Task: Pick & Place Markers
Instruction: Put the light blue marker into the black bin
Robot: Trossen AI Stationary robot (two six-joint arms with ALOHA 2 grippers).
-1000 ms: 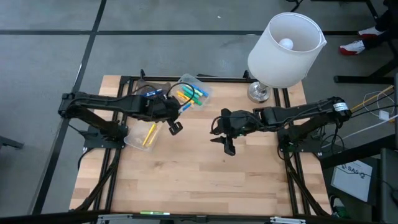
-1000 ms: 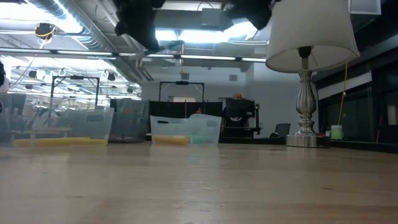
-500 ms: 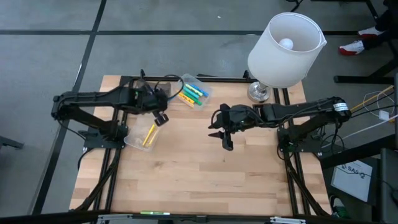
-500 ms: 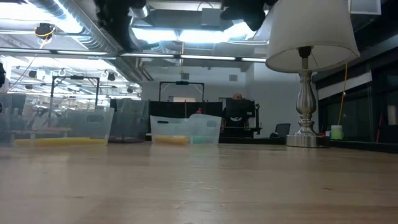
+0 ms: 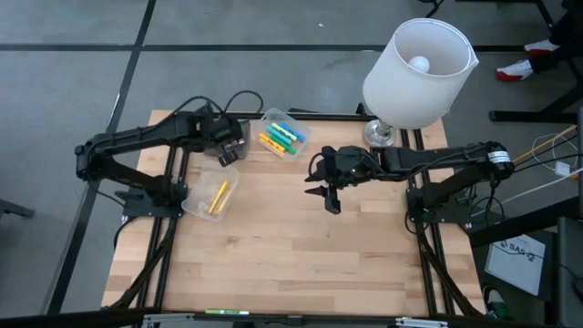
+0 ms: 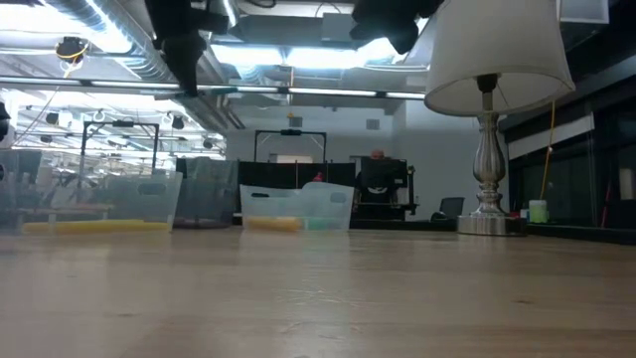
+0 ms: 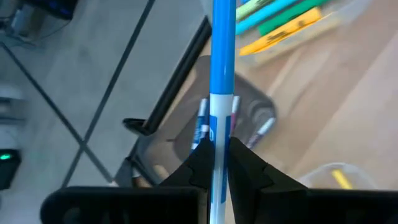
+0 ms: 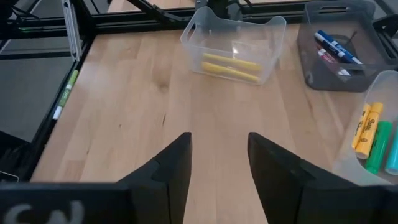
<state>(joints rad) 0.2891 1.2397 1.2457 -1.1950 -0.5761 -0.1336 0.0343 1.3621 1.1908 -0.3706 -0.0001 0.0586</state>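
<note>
My left gripper hangs above a dark grey bin of blue markers at the table's far left and is shut on a blue-and-white marker. A clear bin beside it holds yellow, green and blue markers. Another clear bin, nearer the front, holds yellow markers lying on its floor. My right gripper hovers open above the table's middle, apart from all bins. In the low view both arms show only at the top edge. My left gripper pinches the marker's white barrel between its two fingers, coming from above. The marker lies along the fingers, and its blue end sticks out past them. It is lifted clear over the dark grey bin.
A lamp with a white shade stands on a metal base at the far right of the table. A black frame runs along the table's sides. Bare wood fills the near half.
My left gripper has carried the blue marker from near the table's middle toward the far left, from beside the mixed bin to above the dark grey bin, staying shut. My right gripper has drifted slightly toward the far edge, still open.
</note>
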